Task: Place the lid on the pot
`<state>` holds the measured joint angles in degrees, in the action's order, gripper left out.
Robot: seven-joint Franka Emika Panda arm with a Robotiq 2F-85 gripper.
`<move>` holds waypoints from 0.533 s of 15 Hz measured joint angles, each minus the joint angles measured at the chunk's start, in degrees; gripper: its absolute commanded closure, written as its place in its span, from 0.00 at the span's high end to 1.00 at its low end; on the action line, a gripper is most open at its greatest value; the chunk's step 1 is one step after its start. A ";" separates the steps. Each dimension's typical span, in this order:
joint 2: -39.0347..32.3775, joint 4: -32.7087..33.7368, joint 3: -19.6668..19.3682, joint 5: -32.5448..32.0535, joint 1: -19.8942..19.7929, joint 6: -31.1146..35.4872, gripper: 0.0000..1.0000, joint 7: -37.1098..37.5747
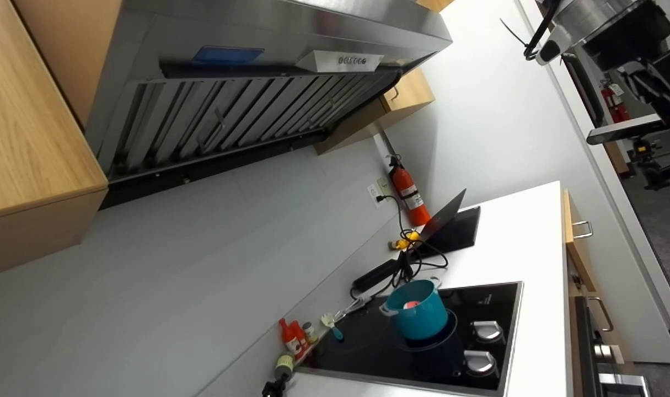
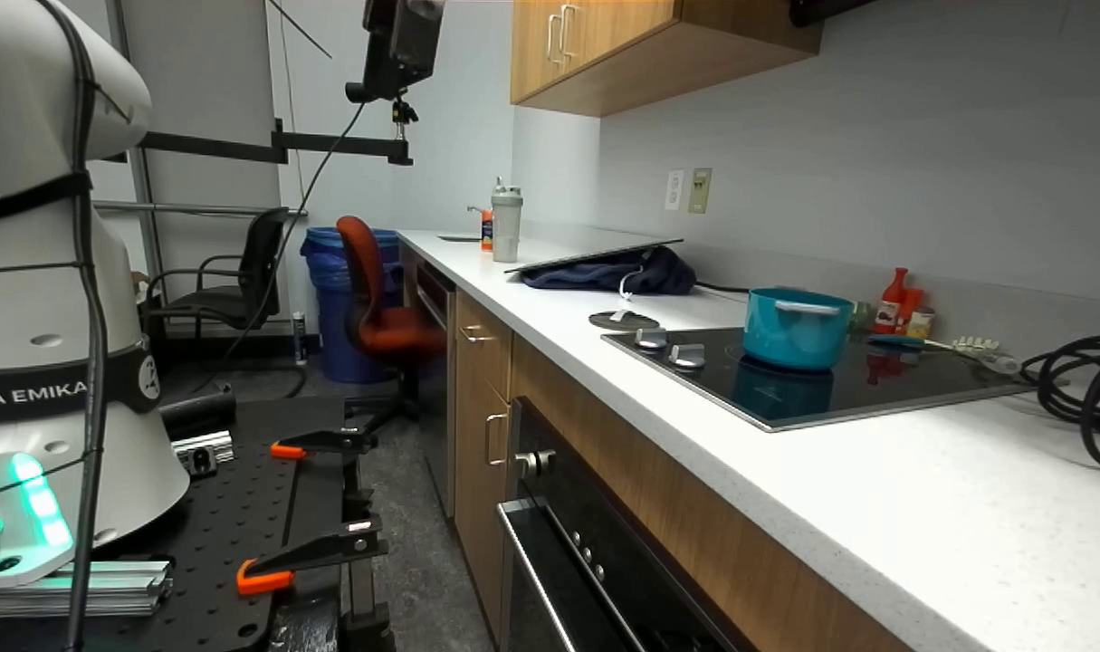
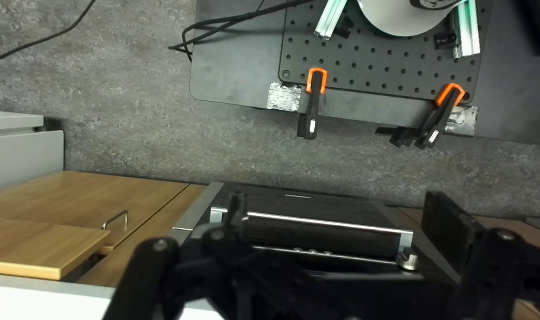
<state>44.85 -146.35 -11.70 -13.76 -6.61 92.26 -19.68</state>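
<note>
The teal-blue pot stands upright and uncovered on the black stove top; it also shows in an exterior view. Something red and white is inside it. The lid, a flat dark disc with a pale handle, lies on the white counter beside the stove knobs. It is out of view elsewhere. My gripper is open in the wrist view, with nothing between its fingers, high over the floor and oven front. It also shows at the upper right edge of an exterior view, away from pot and lid.
Red bottles and utensils lie along the stove's back. Black cables and a laptop are at one end; a dark cloth and grey bottle at the other. A range hood overhangs the stove.
</note>
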 measured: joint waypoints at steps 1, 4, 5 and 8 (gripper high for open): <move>-0.03 -0.48 0.60 0.01 0.80 0.06 1.00 0.01; -0.47 -1.78 2.04 0.70 3.41 0.96 1.00 0.02; -0.72 -2.21 2.42 1.01 4.32 1.67 1.00 0.02; -1.80 -3.32 3.50 2.56 6.81 4.29 1.00 0.02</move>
<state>43.05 -149.66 -8.20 -11.19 0.20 96.55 -19.66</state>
